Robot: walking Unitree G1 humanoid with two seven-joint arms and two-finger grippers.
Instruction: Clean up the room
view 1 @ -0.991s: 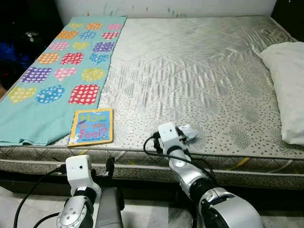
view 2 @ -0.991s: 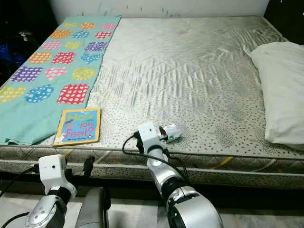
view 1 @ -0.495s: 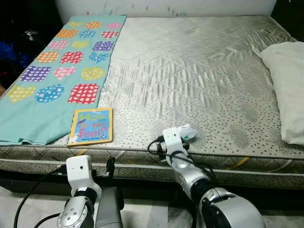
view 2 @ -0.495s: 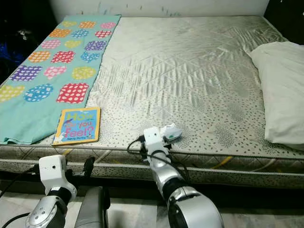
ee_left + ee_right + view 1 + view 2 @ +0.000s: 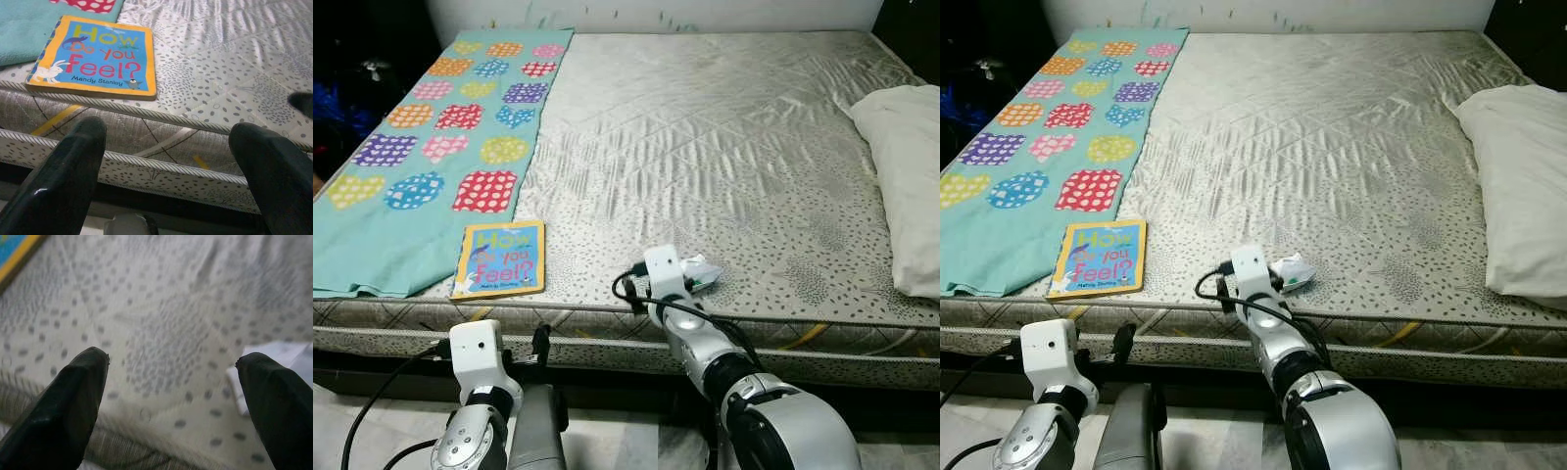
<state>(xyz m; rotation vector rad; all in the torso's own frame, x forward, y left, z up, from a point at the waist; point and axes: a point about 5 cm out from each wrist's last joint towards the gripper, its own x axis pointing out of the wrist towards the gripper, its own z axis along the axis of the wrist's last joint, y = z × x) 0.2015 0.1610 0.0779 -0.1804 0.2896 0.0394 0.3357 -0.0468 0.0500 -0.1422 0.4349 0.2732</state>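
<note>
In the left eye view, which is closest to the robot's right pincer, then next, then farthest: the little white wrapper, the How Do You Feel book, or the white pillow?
From the right pincer, open at the mattress's front edge:
1. The little white wrapper, right beside the pincer on its right.
2. The book, off to the left, at the corner of the teal blanket.
3. The white pillow, far off on the bed's right side.

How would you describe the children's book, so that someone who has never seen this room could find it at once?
Start from the bare grey mattress and go to its near edge, by the turquoise blanket with bright spotted hearts. The book lies flat there, touching the blanket's near corner. It is the one square thing with an orange border and the title "How Do You Feel?".
</note>
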